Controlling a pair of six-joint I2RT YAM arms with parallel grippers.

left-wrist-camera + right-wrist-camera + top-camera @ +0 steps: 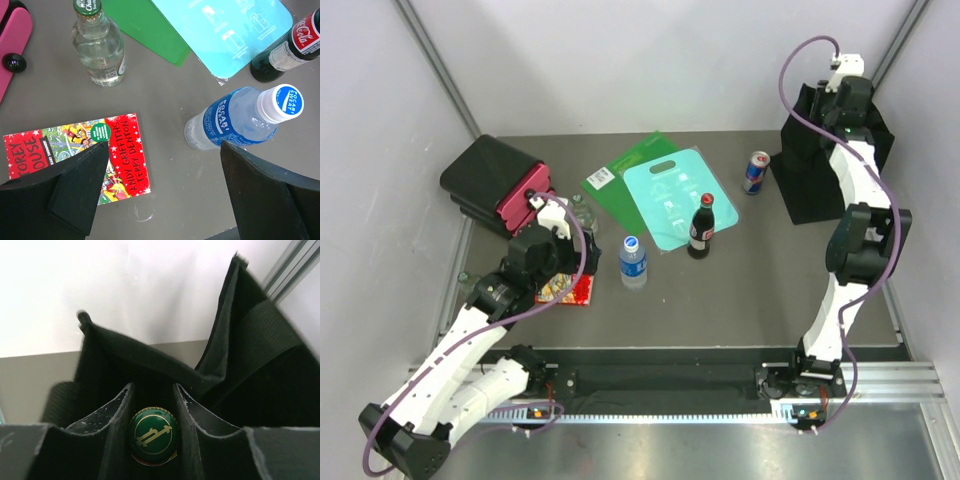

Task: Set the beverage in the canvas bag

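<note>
The black canvas bag (810, 185) stands upright at the far right of the table. My right gripper (847, 92) hangs over its open top. In the right wrist view the gripper (152, 407) is shut on a bottle with a green cap (153, 436), held between the bag's soft black walls (250, 355); the bottle's body is hidden. My left gripper (162, 150) is open and empty above the table, between a book and a Pocari Sweat bottle (240, 117); it also shows in the top view (555, 212).
A cola bottle (701, 228), the Pocari Sweat bottle (633, 262) and a clear glass bottle (97, 45) stand mid-table. A drink can (756, 172) is beside the bag. A red book (75, 155), green and teal sheets (675, 200) and a black case with red edge (500, 185) lie to the left.
</note>
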